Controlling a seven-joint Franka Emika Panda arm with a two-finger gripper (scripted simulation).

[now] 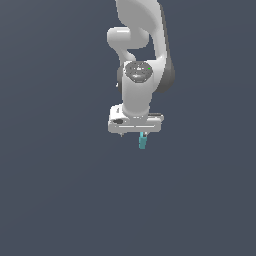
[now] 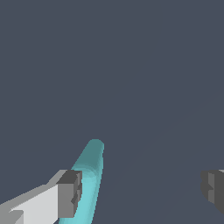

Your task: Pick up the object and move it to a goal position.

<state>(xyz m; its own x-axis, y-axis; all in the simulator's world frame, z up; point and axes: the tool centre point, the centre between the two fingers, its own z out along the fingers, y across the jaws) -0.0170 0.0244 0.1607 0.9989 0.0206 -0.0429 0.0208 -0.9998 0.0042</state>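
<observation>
The object (image 1: 143, 141) is a slim teal-cyan stick that pokes out just under the white robot hand in the exterior view. In the wrist view the object (image 2: 89, 175) lies right beside one dark finger pad (image 2: 70, 193), and I cannot tell whether they touch. The other finger pad (image 2: 213, 189) stands far off across a wide gap. My gripper (image 2: 142, 190) is open, and nothing is clamped between its jaws. In the exterior view the gripper (image 1: 140, 134) points downward, and its fingers are mostly hidden under the hand.
A plain dark grey-blue surface (image 1: 60, 200) fills the surroundings in both views. The white arm (image 1: 140, 45) rises above the hand toward the exterior view's top.
</observation>
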